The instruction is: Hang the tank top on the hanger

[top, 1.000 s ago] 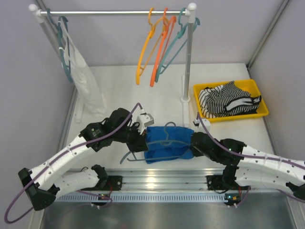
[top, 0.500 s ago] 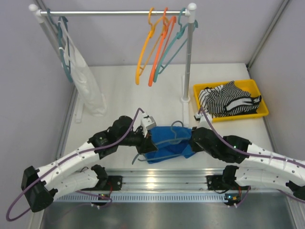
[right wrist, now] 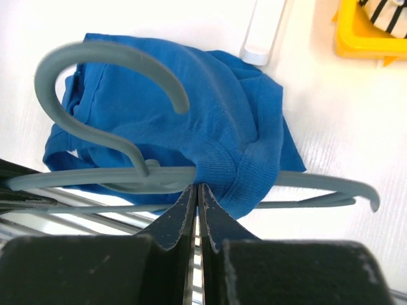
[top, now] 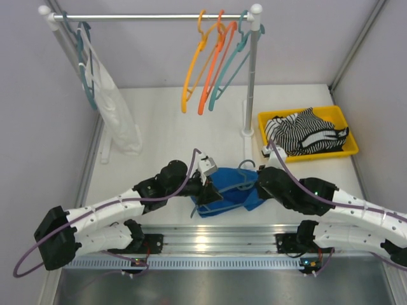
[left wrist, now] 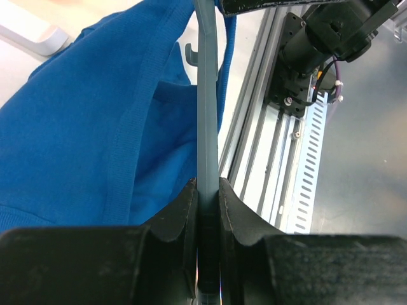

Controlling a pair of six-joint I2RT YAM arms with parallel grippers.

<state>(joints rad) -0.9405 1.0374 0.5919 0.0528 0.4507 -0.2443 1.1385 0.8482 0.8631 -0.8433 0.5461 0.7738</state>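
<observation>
Partly done: the tank top [right wrist: 216,114] sits bunched over the hanger [left wrist: 206,114] on the counter [top: 165,121], near the yellow tray [top: 318,156]. The left hand [left wrist: 206,190] clamps the hanger's bar, and the right hand [right wrist: 197,197] pinches the fabric's edge. The straps look not yet seated.

We see the tank top [top: 232,184] in a plain, bright royal blue. The hanger [left wrist: 206,95] is a dull slate grey-teal. The left tool [left wrist: 206,187] and the right tool [right wrist: 197,194] are both black. The tray [top: 318,155] is yellow, and the striped garment [top: 305,133] has black and white stripes. Three more are coloured so: a yellow-orange hanger [top: 191,73], an orange hanger [top: 214,76], a teal-green hanger [top: 232,67]. The tabletop [top: 172,127] is white.
</observation>
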